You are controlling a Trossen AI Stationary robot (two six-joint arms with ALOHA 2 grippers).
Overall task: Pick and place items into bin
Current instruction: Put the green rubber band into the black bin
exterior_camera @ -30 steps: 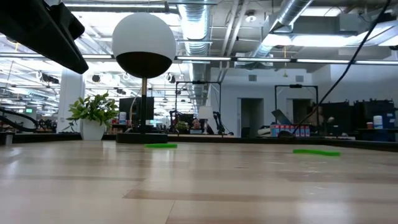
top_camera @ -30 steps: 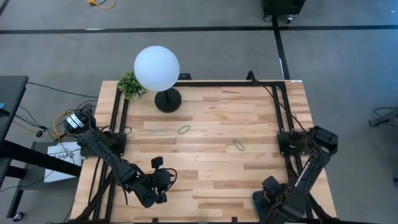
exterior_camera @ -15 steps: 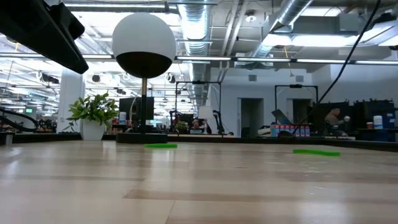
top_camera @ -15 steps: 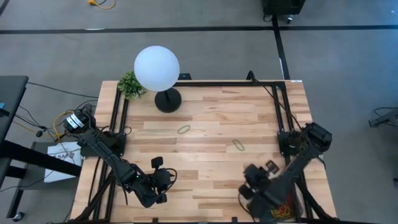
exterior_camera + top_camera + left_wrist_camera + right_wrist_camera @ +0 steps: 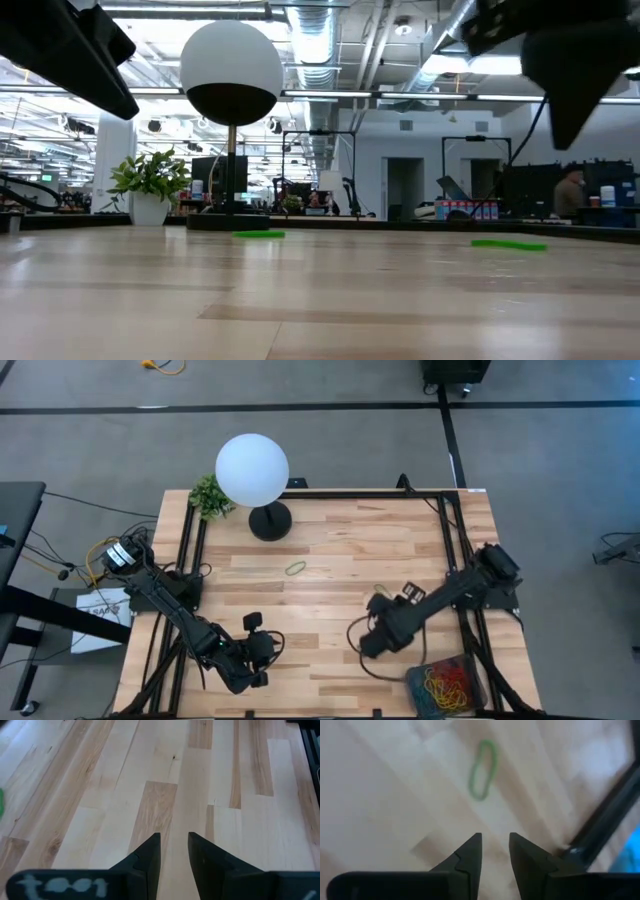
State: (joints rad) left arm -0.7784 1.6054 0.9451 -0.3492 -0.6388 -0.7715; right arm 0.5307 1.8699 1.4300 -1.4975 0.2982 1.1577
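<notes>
A green rubber-band item (image 5: 296,568) lies flat on the wooden table at mid-left. Another green item (image 5: 484,768) lies flat beyond my right gripper's fingertips; the right arm partly hides it in the high view, but it shows in the low view (image 5: 508,244). The dark mesh bin (image 5: 412,682) stands at the near right corner with several red, yellow and orange bands (image 5: 448,682) inside. My right gripper (image 5: 368,643) (image 5: 495,840) hangs open above the table's middle, holding nothing. My left gripper (image 5: 262,660) (image 5: 174,840) waits open over bare wood near the front left.
A white globe lamp (image 5: 252,470) on a black base (image 5: 270,520) and a small plant (image 5: 210,495) stand at the far left. Black frame rails (image 5: 445,540) run along both table sides. A black cable (image 5: 365,665) loops under the right arm. Bare wood lies between the arms.
My right gripper has swung from above the bin at the near right corner toward the table's middle, rolling its wrist as it went. The bin and its bands are uncovered now. The arm now partly hides the right-hand green item in the high view.
</notes>
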